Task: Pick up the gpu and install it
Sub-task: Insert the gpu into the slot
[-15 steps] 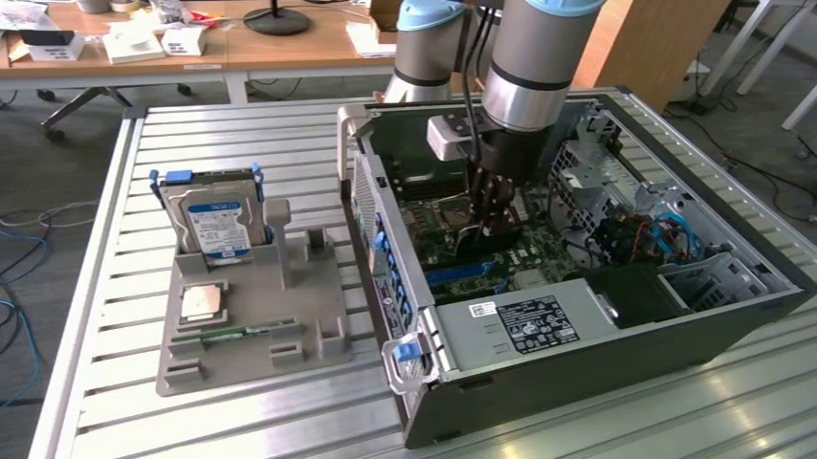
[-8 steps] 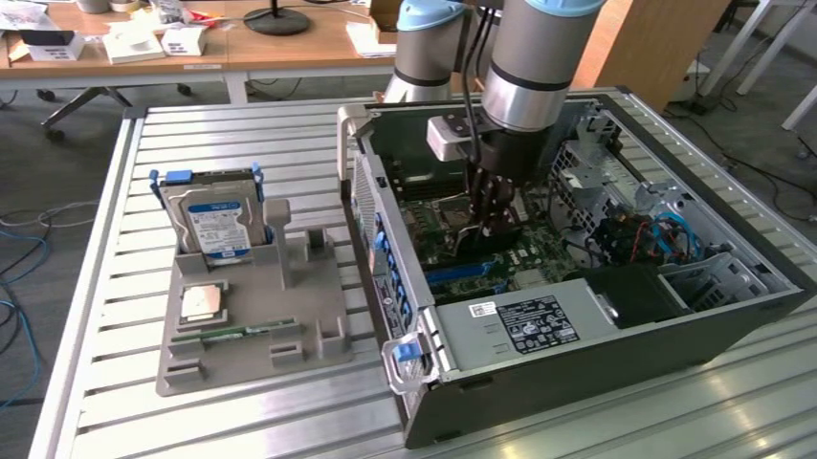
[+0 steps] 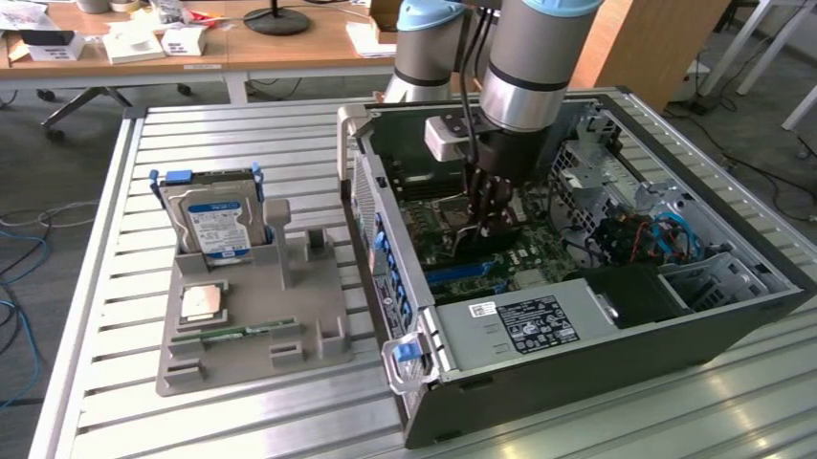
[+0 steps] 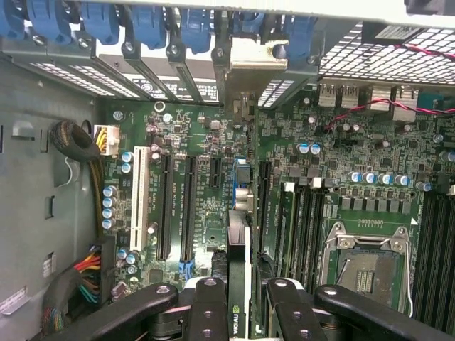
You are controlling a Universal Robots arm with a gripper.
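Note:
My gripper (image 3: 493, 229) reaches down into the open computer case (image 3: 613, 368), with its fingers (image 4: 207, 309) shut on the gpu (image 4: 237, 273). The gpu is a thin dark card held on edge, and a small green logo shows near the fingers. In the wrist view the card stands edge-on over the green motherboard (image 4: 206, 142), in line with a slot between the long black expansion slots (image 4: 165, 206) and the memory slots (image 4: 302, 227). Its metal bracket (image 4: 245, 67) sits at the case's rear slot openings with blue latches. Whether the card's lower edge is seated in the slot is hidden.
Left of the case in the exterior view, a grey fixture tray (image 3: 306, 316) holds a hard drive (image 3: 220, 218), a CPU chip (image 3: 201, 303) and a RAM stick (image 3: 236, 334). Inside the case are the empty CPU socket (image 4: 366, 263), a power supply (image 3: 523, 325) and cable bundles (image 3: 651, 237).

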